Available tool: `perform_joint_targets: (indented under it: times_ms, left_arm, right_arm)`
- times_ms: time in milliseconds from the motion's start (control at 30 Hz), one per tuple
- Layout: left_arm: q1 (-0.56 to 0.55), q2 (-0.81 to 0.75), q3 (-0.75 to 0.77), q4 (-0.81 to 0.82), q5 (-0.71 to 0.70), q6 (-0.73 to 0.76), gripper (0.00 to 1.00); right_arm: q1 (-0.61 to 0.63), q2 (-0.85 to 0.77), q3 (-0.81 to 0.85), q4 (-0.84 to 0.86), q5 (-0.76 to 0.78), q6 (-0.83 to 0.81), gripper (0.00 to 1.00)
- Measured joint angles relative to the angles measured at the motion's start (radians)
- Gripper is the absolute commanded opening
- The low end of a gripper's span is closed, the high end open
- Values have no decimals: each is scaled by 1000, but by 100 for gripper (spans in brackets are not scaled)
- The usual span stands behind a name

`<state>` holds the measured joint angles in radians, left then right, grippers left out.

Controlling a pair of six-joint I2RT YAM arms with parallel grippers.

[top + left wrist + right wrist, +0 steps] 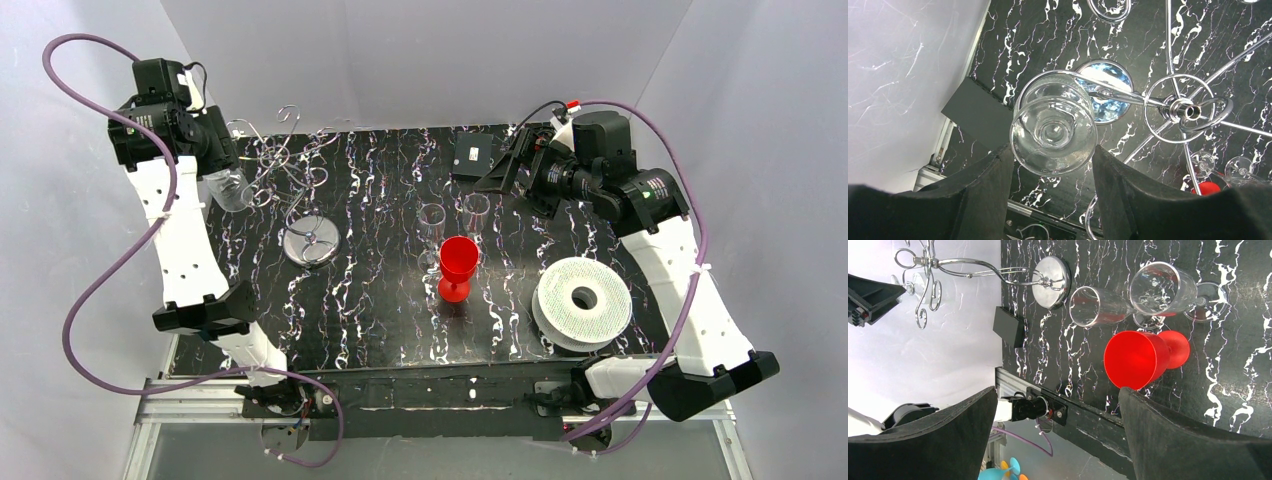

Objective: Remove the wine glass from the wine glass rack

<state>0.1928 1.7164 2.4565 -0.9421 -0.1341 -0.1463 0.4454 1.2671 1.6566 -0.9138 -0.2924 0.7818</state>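
Wine glass [1053, 131] is clamped in the left claw [1052, 150], with one black finger [983, 195] pressed on each side of the clear bowl. It is held above the counter [380, 300] at the far left corner, just beside the wine glass rack [290, 160], and seen tilted from the top view. In the left wrist view a chrome wire arm runs from the rack's hub to the glass and curves round its far end. Whether the glass is hooked on that arm or free of it cannot be told. The rack's round shiny base [312, 240] is set on the counter, below the wire loops.

Right claw [1057, 392] is spread wide with nothing between the fingers, and is held over the far right part of the counter. A red goblet [458, 262] is stood near the middle, with two clear glasses [432, 220] just behind it. A white ridged spool [583, 300] is laid to the right of it.
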Motion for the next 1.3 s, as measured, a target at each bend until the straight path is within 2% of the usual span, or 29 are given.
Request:
perform_joint_targets:
  times_ms: [1300]
  left_arm:
    - [1,49,76,-1,-95,58,21]
  right_arm:
    - [-7,17,18,-3,-10,-1,98]
